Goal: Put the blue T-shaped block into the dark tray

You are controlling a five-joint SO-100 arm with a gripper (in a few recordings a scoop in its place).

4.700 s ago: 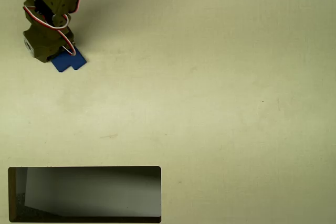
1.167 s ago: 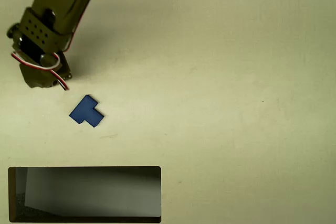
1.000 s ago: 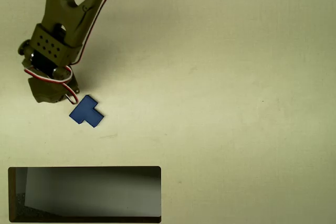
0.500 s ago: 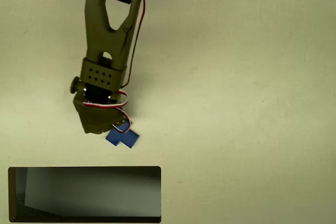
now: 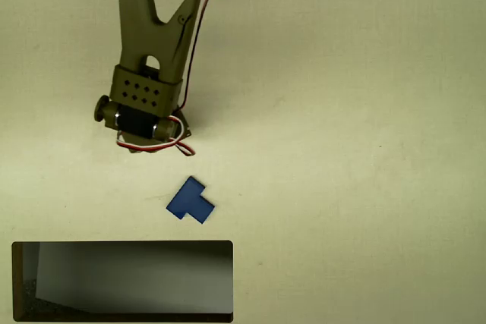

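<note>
Just above the dark tray (image 5: pixel 121 282), in the overhead view, the blue T-shaped block (image 5: pixel 190 200) lies flat on the pale bench (image 5: pixel 342 149), turned at a slant. It sits apart from the tray's top rim, over the right part of that rim, with a strip of bare bench between them. The tray itself lies along the bottom edge at the left, its inside dark grey with a lighter sheen. Farther above the tray, beyond the block and a little to its left, the olive-green arm reaches down from the top edge. Its gripper (image 5: pixel 152 142) hangs clear of the block; the fingers are hidden under the wrist, so whether they are spread or pressed together cannot be told.
</note>
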